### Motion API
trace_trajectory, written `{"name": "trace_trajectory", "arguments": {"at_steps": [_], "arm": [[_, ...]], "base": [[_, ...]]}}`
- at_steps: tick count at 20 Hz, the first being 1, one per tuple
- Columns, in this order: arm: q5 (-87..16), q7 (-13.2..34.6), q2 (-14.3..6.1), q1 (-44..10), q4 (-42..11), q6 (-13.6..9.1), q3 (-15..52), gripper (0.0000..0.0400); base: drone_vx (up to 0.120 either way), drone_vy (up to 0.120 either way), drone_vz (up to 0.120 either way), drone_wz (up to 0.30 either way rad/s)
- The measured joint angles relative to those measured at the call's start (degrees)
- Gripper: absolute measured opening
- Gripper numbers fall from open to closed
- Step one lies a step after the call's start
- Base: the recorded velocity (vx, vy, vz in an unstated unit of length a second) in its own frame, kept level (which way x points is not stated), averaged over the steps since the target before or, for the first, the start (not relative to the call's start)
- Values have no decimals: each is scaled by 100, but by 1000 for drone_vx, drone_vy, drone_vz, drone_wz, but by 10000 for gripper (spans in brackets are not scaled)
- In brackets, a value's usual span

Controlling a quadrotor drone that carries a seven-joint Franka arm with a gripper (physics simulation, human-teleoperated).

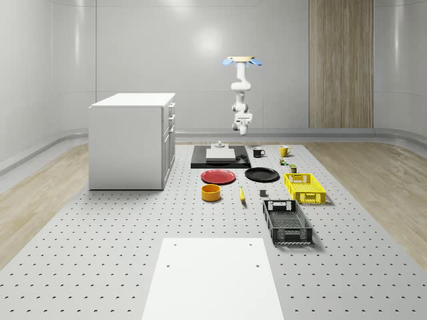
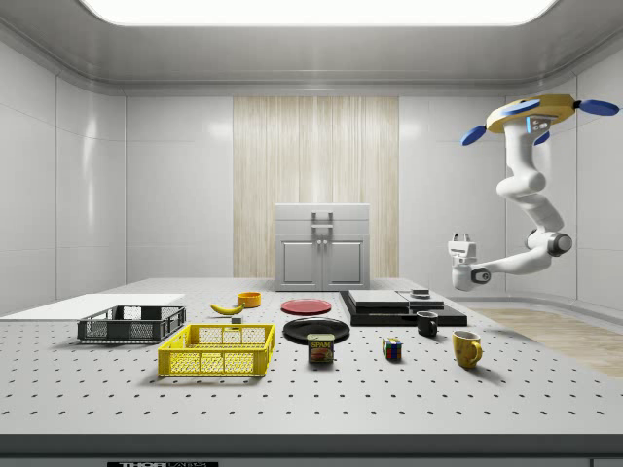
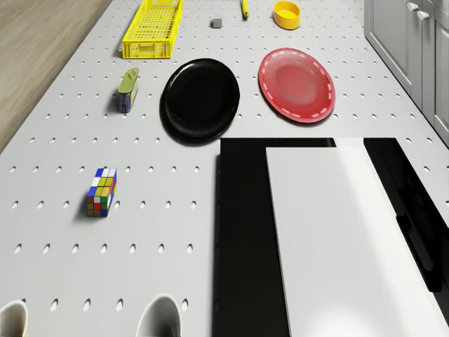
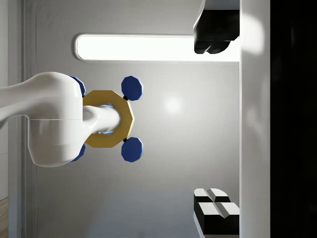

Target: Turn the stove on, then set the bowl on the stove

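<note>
Table (image 1: 100,267) far edge: drone (image 2: 533,115) hovers beyond stove (image 1: 220,159).

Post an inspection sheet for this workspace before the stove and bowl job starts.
Surface: perforated table, white sheet at the near end.
Job's things: stove bare on top; bowl on the table, apart from it.
Clutter: red plate, black plate, yellow basket, black basket, banana, black mug, yellow mug, can, cube.
Grippers: claw open, pointing up, holding nothing; drone hovers behind the stove.
Cables: nothing seen.
Surroundings: cabinet, wood floor.
</note>
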Motion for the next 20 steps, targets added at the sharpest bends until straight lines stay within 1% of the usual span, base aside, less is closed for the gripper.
{"name": "trace_trajectory", "arguments": {"at_steps": [3, 20], "arm": [[0, -1, -5, -2, 0, 8, 2, 400], [-29, 0, -53, -17, -42, 77, 29, 400]], "base": [[107, -120, 0, 0], [0, -120, 0, 0]]}}
